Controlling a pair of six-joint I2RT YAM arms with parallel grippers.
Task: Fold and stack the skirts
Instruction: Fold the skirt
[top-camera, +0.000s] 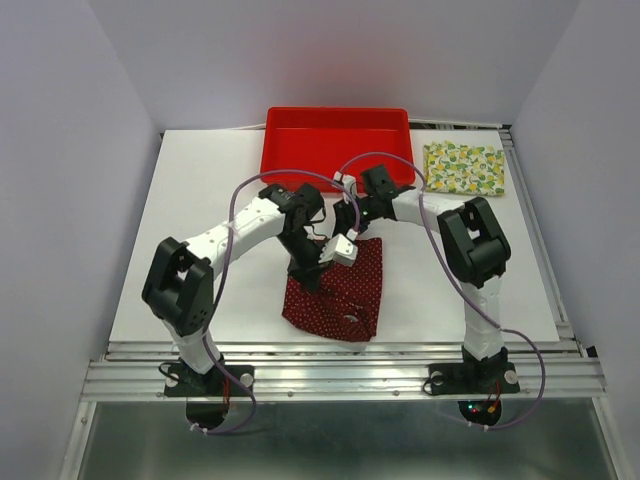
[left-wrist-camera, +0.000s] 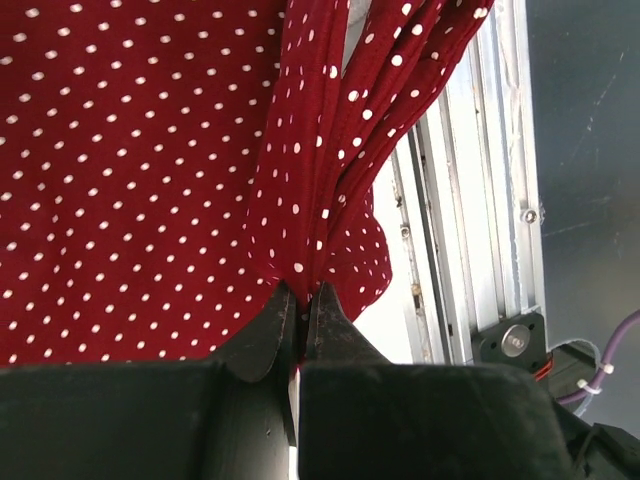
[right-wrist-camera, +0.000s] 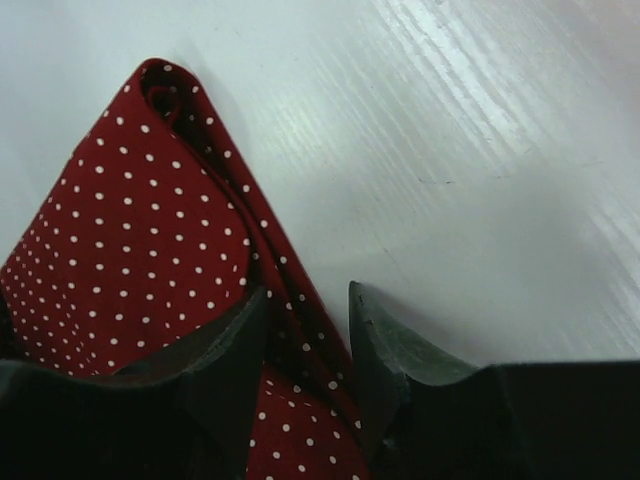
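The dark red skirt with white dots (top-camera: 345, 295) lies bunched near the table's front, between the two arms. My left gripper (top-camera: 307, 278) is shut on a gathered fold of it; in the left wrist view the cloth (left-wrist-camera: 130, 170) hangs in pleats from the closed tips (left-wrist-camera: 303, 295). My right gripper (top-camera: 350, 238) is at the skirt's far edge. In the right wrist view its jaws (right-wrist-camera: 305, 295) straddle a folded corner of the skirt (right-wrist-camera: 140, 260), with white table showing beside the cloth, so it is open. The lemon-print skirt (top-camera: 464, 168) lies folded flat at the back right.
A red plastic tray (top-camera: 285, 160) stands at the back middle, just beyond both wrists. An aluminium rail (top-camera: 340, 375) runs along the table's front edge, close to the hanging cloth in the left wrist view (left-wrist-camera: 490, 200). Grey walls enclose both sides.
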